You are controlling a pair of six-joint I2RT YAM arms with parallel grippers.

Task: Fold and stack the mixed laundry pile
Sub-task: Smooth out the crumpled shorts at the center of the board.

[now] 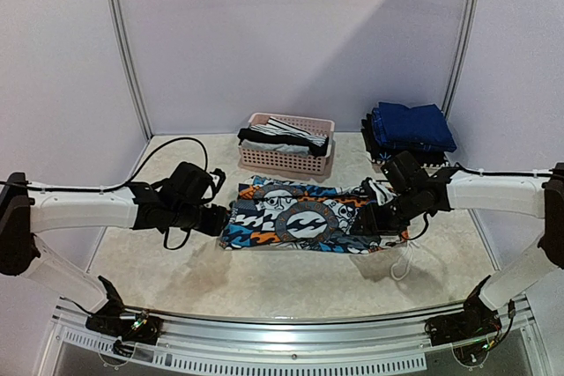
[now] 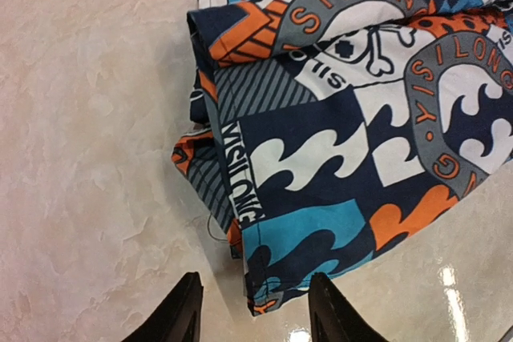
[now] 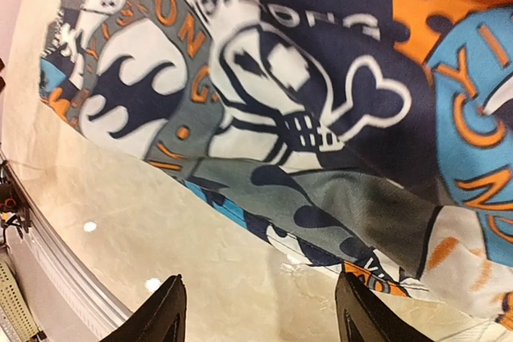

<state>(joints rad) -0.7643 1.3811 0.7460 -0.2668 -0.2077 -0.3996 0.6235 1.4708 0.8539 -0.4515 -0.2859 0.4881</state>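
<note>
Across the glossy marbled tabletop (image 1: 264,283), seen from above, the patterned garment (image 1: 300,217) lies flat at centre for folding, with the basket (image 1: 286,163) at 12 o'clock, the navy stack (image 1: 412,125) at 2 and pale walls around. Left wrist: the left claw (image 2: 255,282) is released, straddling the garment's corner. Right wrist: the right claw (image 3: 260,282) is spread wide at the hem, grasping nothing.

The folded shorts (image 1: 304,217) lie mid-frame on the worktop (image 1: 264,279). Behind them, upper centre, stands the basket (image 1: 284,163) with garments (image 1: 282,134) in it; to its right is a stack of folded clothes (image 1: 410,128). The left tool (image 1: 224,220) flanks the shorts' left edge, the right tool (image 1: 371,224) their right.
</note>
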